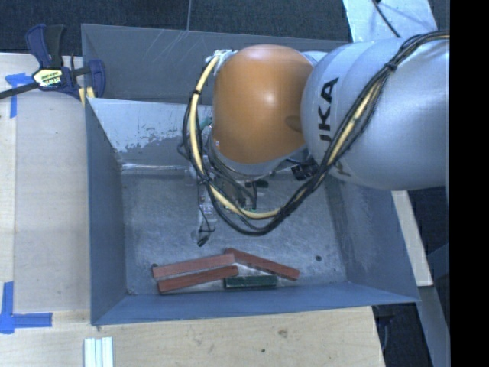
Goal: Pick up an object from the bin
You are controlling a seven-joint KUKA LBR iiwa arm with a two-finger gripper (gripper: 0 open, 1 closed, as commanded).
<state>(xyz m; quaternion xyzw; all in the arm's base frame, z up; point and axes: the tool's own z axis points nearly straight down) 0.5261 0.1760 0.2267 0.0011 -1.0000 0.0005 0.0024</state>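
My gripper (pixel 241 188) hangs over the middle of the bin floor, mostly hidden under the orange dome and the looped cables. Nothing shows held in it. Nearer the front wall lie two long reddish-brown sticks side by side, the upper stick (pixel 195 269) and the lower stick (pixel 195 282). A third reddish-brown stick (pixel 265 264) slants off to the right from their end. A small dark green bar (pixel 250 282) lies just under that slanted one. All of these rest on the floor, below and apart from the gripper.
The arm's large silver body reaches in from the right and covers the bin's right rear part. The bin's sloping walls rise close behind the sticks at the front. Bare grey floor shows at left and right of the sticks.
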